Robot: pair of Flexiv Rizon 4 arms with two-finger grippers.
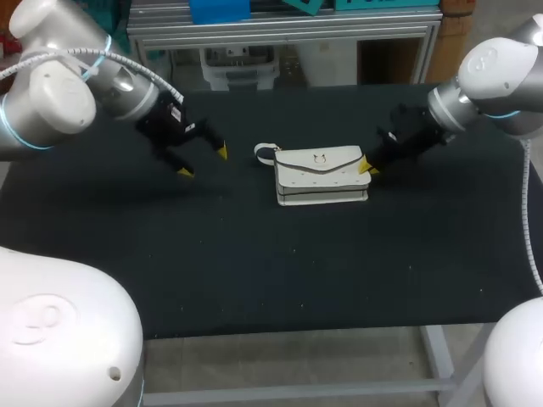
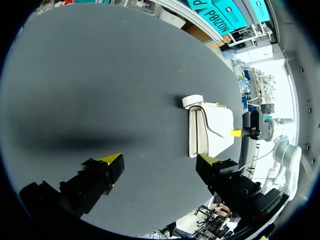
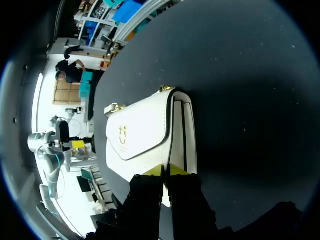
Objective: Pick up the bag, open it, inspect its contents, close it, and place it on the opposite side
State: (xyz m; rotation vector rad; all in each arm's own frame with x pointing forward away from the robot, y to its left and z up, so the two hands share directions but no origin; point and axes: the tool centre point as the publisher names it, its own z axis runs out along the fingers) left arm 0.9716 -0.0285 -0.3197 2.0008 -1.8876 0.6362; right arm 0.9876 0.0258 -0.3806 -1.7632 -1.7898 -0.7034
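Two grippers | right gripper (image 1: 366,167) narrow against end of bag (image 1: 321,174), mid-frame, we judge for pinching | left gripper (image 1: 204,162) wide, waiting centre-left

The bag (image 1: 321,175) lies on the table (image 1: 254,271), near its middle. Its strap loop (image 1: 265,153) sticks out at the bag's left end. The right gripper (image 1: 367,167) is against the bag's right end, touching it. The left gripper (image 1: 204,161) hangs to the bag's left, beyond the loop and apart from it.
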